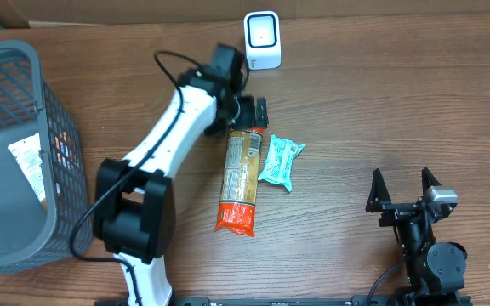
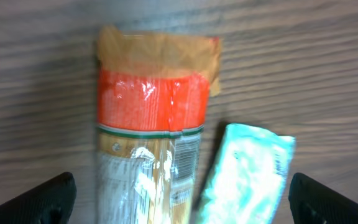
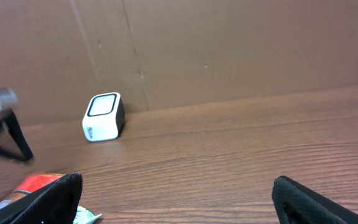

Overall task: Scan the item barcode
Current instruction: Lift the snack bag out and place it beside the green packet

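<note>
Roughly at the middle of the wood-grain bench (image 1: 381, 102) lies the pasta packet (image 1: 241, 180), a long, narrow bag of glossy, crinkled clear film with orange ends and a pale printed label, its length running from 12 to 6 o'clock. Just beside it at 3 o'clock sits a smaller teal pouch (image 1: 280, 161), shiny and wrinkled, tilted, with its lower edge close against the packet. The left fingers (image 1: 258, 115) hang over the packet's 12 o'clock end, spread wide; in the left wrist view their dark tips sit at the two bottom corners, with the packet and the pouch between them and neither one gripped. A small white scanner (image 1: 262, 39), a rounded cube with a dark-rimmed face, stands at 12 o'clock on the bench near the cardboard wall. At 9 o'clock a grey plastic mesh basket (image 1: 54, 110) holds a pale printed item (image 1: 28, 161). The right fingers (image 1: 402, 194), black and pointed, are at 4 o'clock, well apart from everything, fully spread and holding nothing.
</note>
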{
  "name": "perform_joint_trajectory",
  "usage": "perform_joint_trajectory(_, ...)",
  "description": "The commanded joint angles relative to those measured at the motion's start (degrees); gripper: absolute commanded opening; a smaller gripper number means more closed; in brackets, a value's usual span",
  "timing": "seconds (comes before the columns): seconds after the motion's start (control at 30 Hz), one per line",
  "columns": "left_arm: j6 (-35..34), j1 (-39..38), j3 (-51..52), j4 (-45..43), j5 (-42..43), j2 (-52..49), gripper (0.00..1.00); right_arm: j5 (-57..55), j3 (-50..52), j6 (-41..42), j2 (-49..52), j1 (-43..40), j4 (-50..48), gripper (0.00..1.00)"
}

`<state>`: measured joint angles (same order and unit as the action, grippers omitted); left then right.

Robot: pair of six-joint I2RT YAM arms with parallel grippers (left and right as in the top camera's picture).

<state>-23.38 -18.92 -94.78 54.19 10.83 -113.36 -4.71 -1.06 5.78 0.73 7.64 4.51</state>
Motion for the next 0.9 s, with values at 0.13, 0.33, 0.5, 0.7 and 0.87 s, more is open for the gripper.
perform_joint_trajectory(0.13,5.68,4.48,-13.88,9.66,-2.43,13.66,1.0,-0.17,0.61,-0.26,-0.57,0.07,-0.28,1.0)
perform_joint_trajectory(0.33,7.39,9.68,-15.45,10.86,-5.9,24.61,1.0,-0.17,0.61,-0.26,-0.57,0.07,-0.28,1.0)
perform_joint_trajectory(0.5,7.1,19.08,-15.45,13.51,-7.43,30.71,1.0,-0.17,0.61,-0.26,-0.57,0.07,-0.28,1.0)
perform_joint_trajectory(0.7,2.56,38.23,-15.45,16.02,-7.37,33.22,1.0,-0.17,0.61,-0.26,-0.57,0.07,-0.28,1.0)
perform_joint_trajectory(0.87,0.24,50.58,-15.43,14.88,-6.8,33.16,1.0,-0.17,0.61,-0.26,-0.57,0.07,-0.28,1.0)
